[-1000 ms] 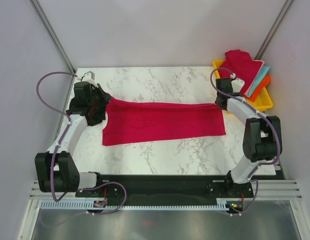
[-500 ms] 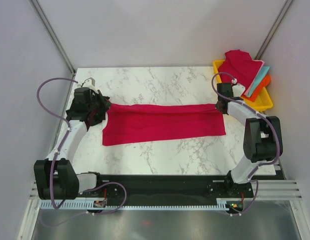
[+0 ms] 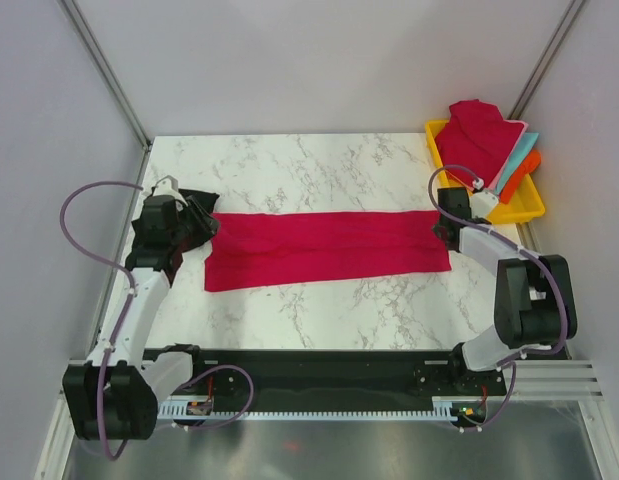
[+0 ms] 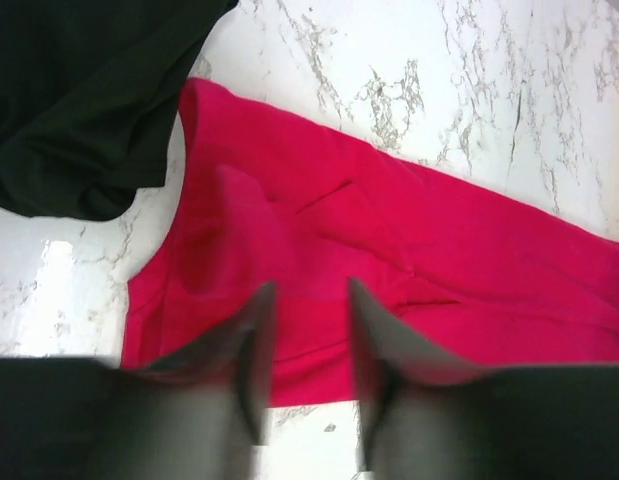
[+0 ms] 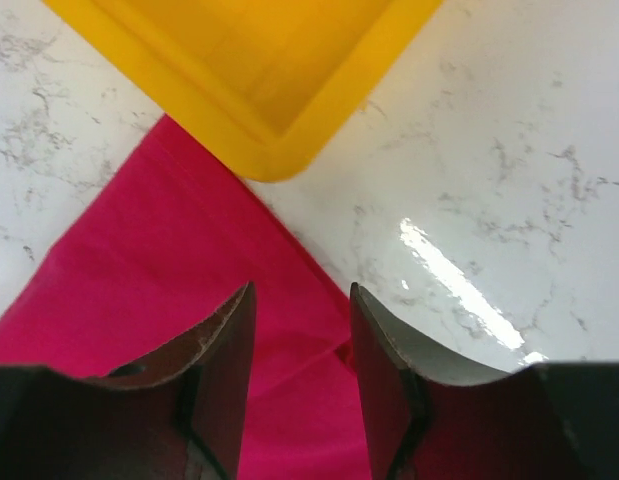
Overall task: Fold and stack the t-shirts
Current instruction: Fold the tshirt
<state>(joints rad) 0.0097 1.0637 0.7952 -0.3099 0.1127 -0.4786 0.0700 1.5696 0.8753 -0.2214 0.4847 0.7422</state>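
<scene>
A crimson t-shirt (image 3: pixel 324 248) lies flat as a long folded band across the middle of the marble table (image 3: pixel 319 165). My left gripper (image 3: pixel 201 228) hovers over its left end, jaws open with nothing between them (image 4: pixel 307 300); the red cloth (image 4: pixel 389 260) lies below. My right gripper (image 3: pixel 444 222) stands open over the shirt's right end (image 5: pixel 301 300), the cloth (image 5: pixel 159 260) beneath it. A black t-shirt (image 3: pixel 194 197) lies folded just behind the left gripper, and the left wrist view also shows the black t-shirt (image 4: pixel 79 100).
A yellow tray (image 3: pixel 519 208) at the back right holds a crimson shirt (image 3: pixel 476 130) over a teal one (image 3: pixel 516 160) and an orange one (image 3: pixel 526 172). In the right wrist view the tray's corner (image 5: pixel 259 70) lies just beyond the shirt's edge.
Both grippers have opened and let go of the crimson shirt's ends. The shirt's far edge has settled flat, and both arms have drawn back toward the near side.
</scene>
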